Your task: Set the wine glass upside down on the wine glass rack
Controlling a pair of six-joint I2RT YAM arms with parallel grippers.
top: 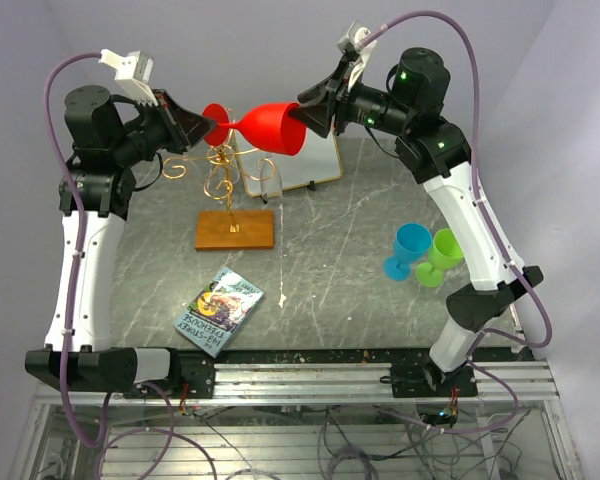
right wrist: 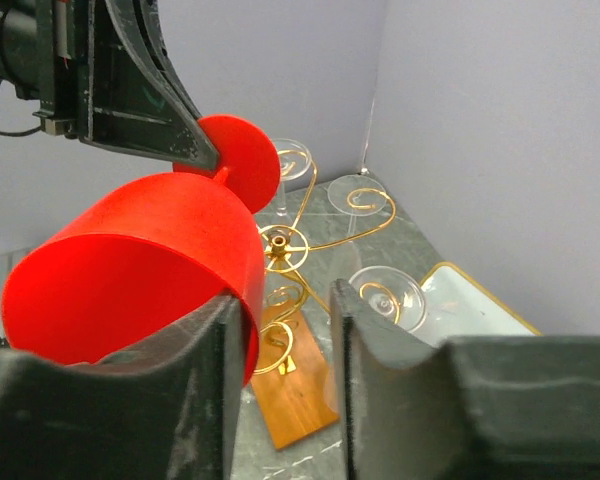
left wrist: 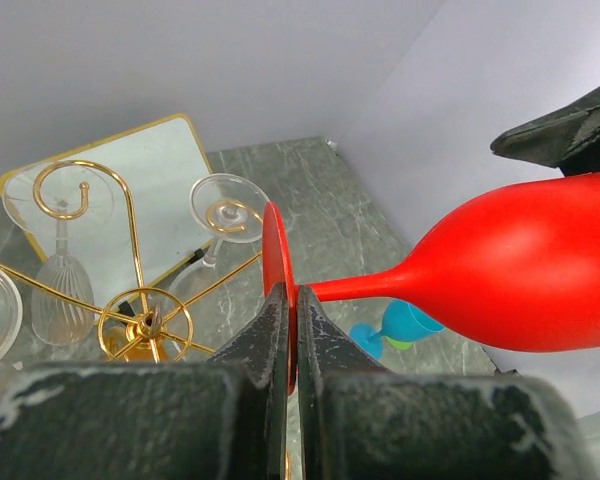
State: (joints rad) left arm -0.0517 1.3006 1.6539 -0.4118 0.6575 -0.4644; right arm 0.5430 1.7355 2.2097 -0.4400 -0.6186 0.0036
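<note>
Holding red wine glass [top: 270, 128] sideways above gold rack [top: 223, 172]: left end effector [top: 213, 127] pinching its foot, right end effector [top: 306, 115] spread at rim.

**Wine glass and rack.** The wine glass [top: 268, 128], opaque red with a round foot, slim stem and deep bowl, is lying on its side in mid-air, with the foot pointing left and the open mouth pointing right. The left gripper [top: 213, 126] is pinching the foot edgewise. The right gripper [top: 300, 114] is straddling the bowl's rim with its jaws spread. The glass is hanging above the wine glass rack [top: 223, 178], a gold wire stand with scroll arms, which is standing upright on its orange-brown wooden base [top: 236, 230].
</note>
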